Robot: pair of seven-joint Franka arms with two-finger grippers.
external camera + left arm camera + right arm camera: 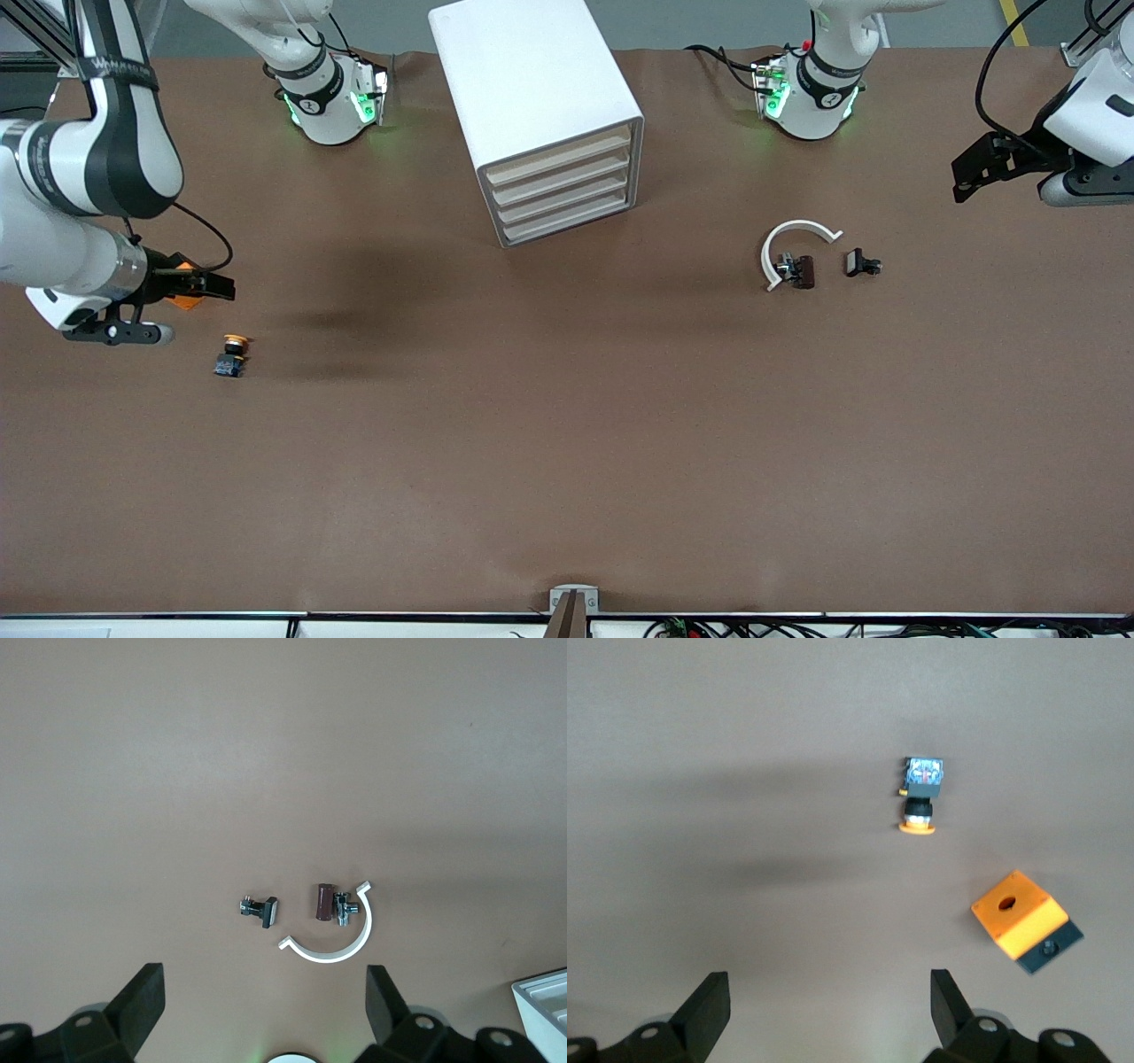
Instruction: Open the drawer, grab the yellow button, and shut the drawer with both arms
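Note:
The white cabinet (540, 106) stands at the table's middle, near the arms' bases. Its four cream-fronted drawers (563, 190) are all shut. The button (232, 354), with its orange cap and dark body, lies on its side on the table toward the right arm's end. It also shows in the right wrist view (920, 797). My right gripper (217, 285) (830, 1014) is open and empty, up over the table beside the button. My left gripper (966, 182) (266, 1010) is open and empty, over the left arm's end of the table.
An orange square block (184, 299) (1023, 920) lies under my right gripper, farther from the front camera than the button. Two small black clips (802, 270) (861, 263) and a white curved band (797, 232) lie toward the left arm's end. The left wrist view shows them too (260, 910).

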